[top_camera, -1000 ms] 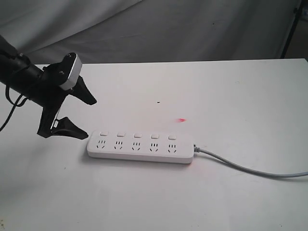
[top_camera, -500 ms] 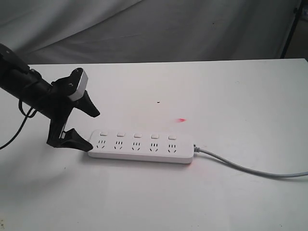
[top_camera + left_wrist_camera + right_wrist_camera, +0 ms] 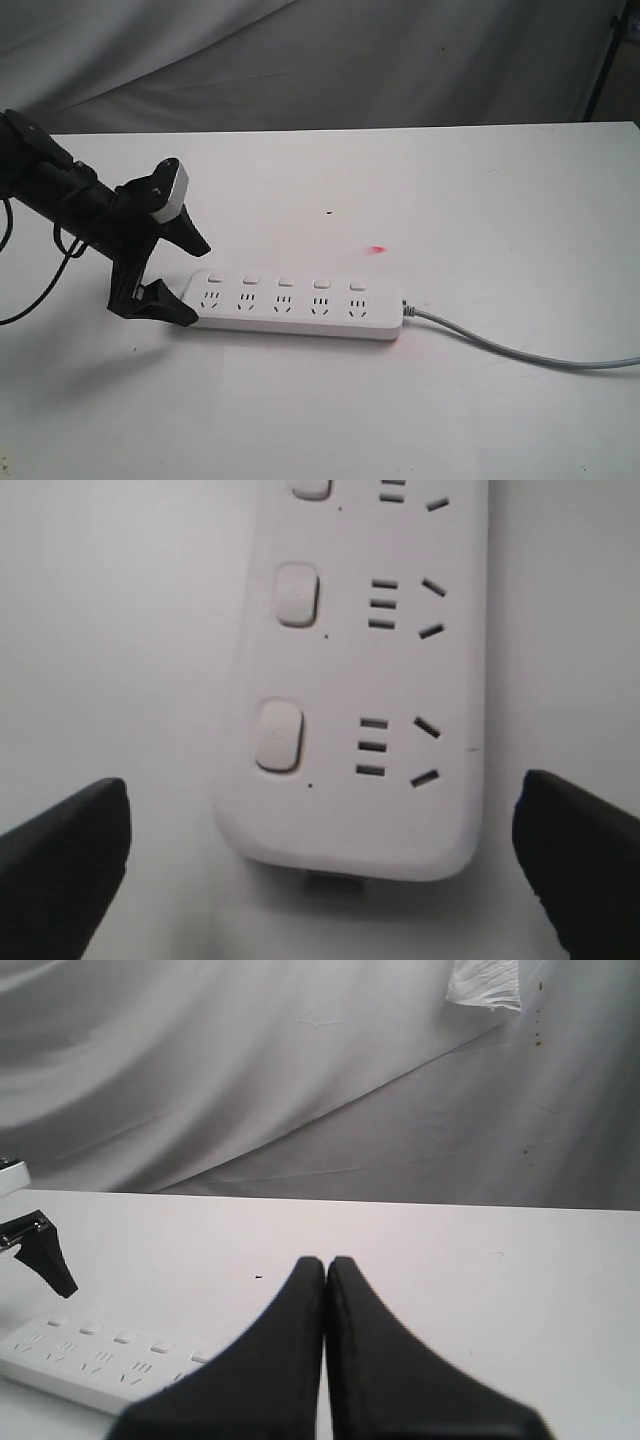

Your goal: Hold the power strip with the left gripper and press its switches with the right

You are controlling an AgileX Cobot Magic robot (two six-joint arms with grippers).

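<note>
Roughly midway across the white counter (image 3: 470, 190): the power strip (image 3: 290, 312), lying flat, long axis left to right, grey cable (image 3: 510, 350) trailing off the right end. Along its far edge, the switches (image 3: 285, 282), five in a row, one above each socket. Around its left end, the left claw (image 3: 198, 284), spread wide, one finger on the far side, one on the near side, a gap on each side in the wrist view. Seen only from its own wrist camera, the right claw (image 3: 327, 1263), pressed together, empty, not touching the strip.
</note>
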